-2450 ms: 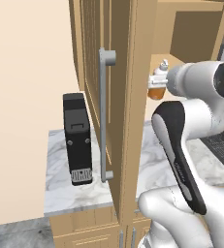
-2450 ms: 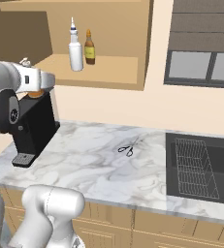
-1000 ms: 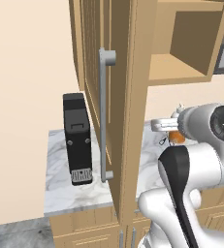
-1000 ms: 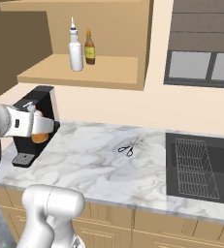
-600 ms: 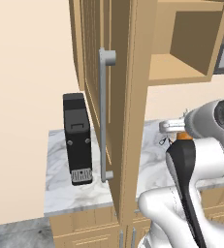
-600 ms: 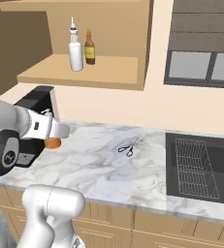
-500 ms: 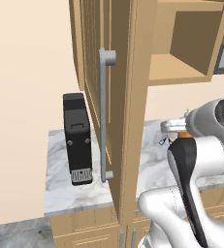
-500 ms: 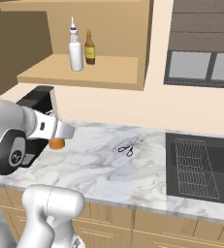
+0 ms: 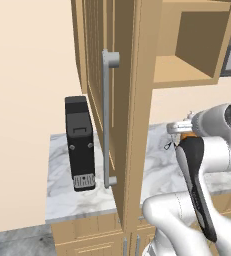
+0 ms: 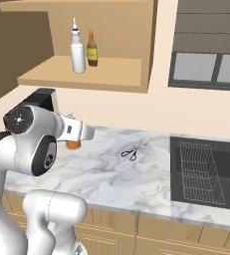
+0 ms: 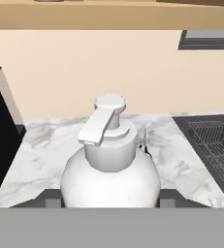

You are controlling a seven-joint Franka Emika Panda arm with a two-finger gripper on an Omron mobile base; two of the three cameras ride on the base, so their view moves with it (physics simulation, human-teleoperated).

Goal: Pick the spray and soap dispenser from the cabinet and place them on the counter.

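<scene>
On the far left of the right base view, at about nine o'clock, a black coffee machine [image 10: 43, 99] stands on the counter [image 10: 136, 184]. Just right of it the gripper [image 10: 74, 141] hangs low over the marble, pinching the soap dispenser [image 10: 74, 144], whose orange base peeks out beneath the white hand. In the hand view the bottle [image 11: 111, 167] sits upright at six o'clock between the two finger tips, its white pump head pointing toward eight o'clock.

Up at eleven o'clock, the spray [image 10: 77, 50] waits on the open shelf of the cabinet [image 10: 86, 74], touching or just beside a brown bottle [image 10: 91, 48]. Moving right, small scissors [image 10: 130, 153] lie on the marble near the centre, and the dark sink [image 10: 206, 169] with its wire rack fills three o'clock.

The step in hand looks like setting the soap dispenser down. I cannot tell whether its base already touches the slab. The next move calls for a gentle descent until it rests flat, then spreading the fingers and lifting straight up so the pump head is not knocked, before reaching back for the spray.
</scene>
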